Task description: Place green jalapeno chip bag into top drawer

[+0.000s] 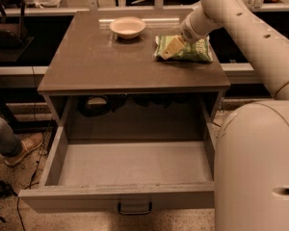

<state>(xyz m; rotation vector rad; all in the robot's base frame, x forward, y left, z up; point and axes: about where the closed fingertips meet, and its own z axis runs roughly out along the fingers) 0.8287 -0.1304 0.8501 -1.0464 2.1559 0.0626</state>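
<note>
The green jalapeno chip bag (190,50) lies flat on the cabinet top (101,66), at its back right. My gripper (170,48) reaches down from the right and rests over the bag's left part, its pale fingers (173,45) against the bag. The top drawer (135,163) stands pulled wide open below the cabinet top, empty inside, with its small dark handle (134,208) at the front centre.
A white bowl (127,27) sits at the back centre of the cabinet top. My arm and base (255,167) fill the right side. A person's foot (19,148) and cables lie on the floor at the left.
</note>
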